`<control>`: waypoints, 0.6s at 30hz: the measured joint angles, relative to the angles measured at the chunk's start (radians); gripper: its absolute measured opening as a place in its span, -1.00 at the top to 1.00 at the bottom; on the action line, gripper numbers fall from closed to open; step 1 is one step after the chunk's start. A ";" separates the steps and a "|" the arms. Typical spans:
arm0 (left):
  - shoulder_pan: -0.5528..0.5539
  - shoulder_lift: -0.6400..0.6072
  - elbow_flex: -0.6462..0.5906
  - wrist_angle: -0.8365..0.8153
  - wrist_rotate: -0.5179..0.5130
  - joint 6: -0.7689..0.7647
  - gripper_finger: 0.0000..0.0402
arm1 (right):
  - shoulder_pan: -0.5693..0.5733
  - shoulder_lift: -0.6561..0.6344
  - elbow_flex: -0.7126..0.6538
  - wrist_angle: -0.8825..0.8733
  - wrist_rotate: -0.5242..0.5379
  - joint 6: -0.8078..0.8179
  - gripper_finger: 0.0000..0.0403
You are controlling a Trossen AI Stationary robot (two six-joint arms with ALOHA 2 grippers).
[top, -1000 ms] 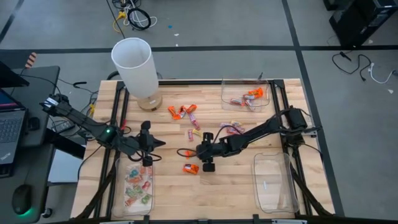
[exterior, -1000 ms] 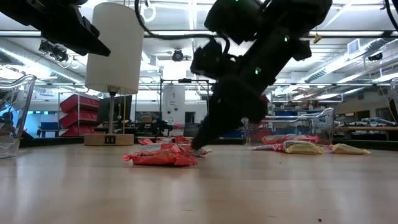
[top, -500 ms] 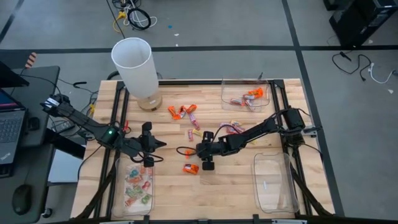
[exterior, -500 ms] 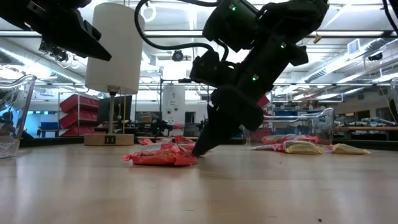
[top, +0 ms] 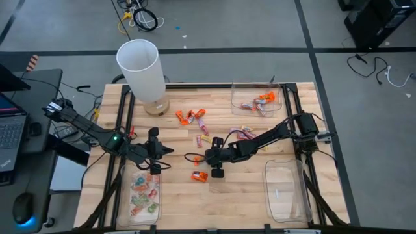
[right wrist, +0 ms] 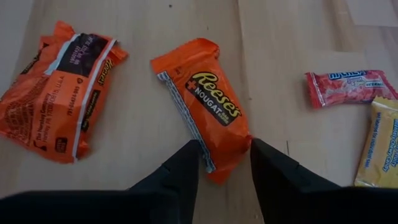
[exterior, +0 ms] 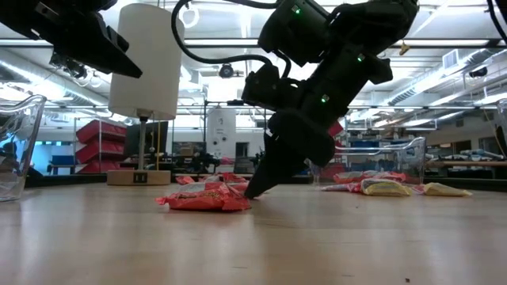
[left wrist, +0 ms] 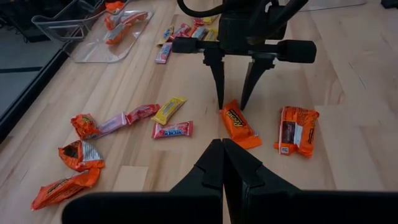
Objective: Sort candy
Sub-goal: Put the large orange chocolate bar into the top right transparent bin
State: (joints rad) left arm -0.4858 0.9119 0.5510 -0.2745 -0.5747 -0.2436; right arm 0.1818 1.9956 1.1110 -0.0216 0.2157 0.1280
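1. Wooden plank counter: bare boards lie open between the two near clear rectangular plastic trays, the left tray holding candy, the right tray nearly bare.
2. Orange wrapped nougat candy lies flat mid-counter; a second orange candy lies just beside it, a pink candy and a yellow candy near.
3. Right pincer: lowered, fingers parted, straddling the nougat candy's end.
4. Left pincer: closed, empty, facing the right pincer.
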 joint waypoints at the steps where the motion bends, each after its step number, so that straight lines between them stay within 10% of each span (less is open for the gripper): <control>1: 0.000 0.000 0.000 0.000 0.000 0.000 1.00 | 0.000 0.000 0.000 0.000 0.000 0.000 0.39; 18: 0.000 0.000 0.000 0.000 0.000 0.000 1.00 | 0.000 0.000 0.000 -0.002 -0.002 0.000 0.71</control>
State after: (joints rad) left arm -0.4857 0.9119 0.5510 -0.2745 -0.5751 -0.2432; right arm 0.1818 1.9953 1.1110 -0.0238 0.2138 0.1280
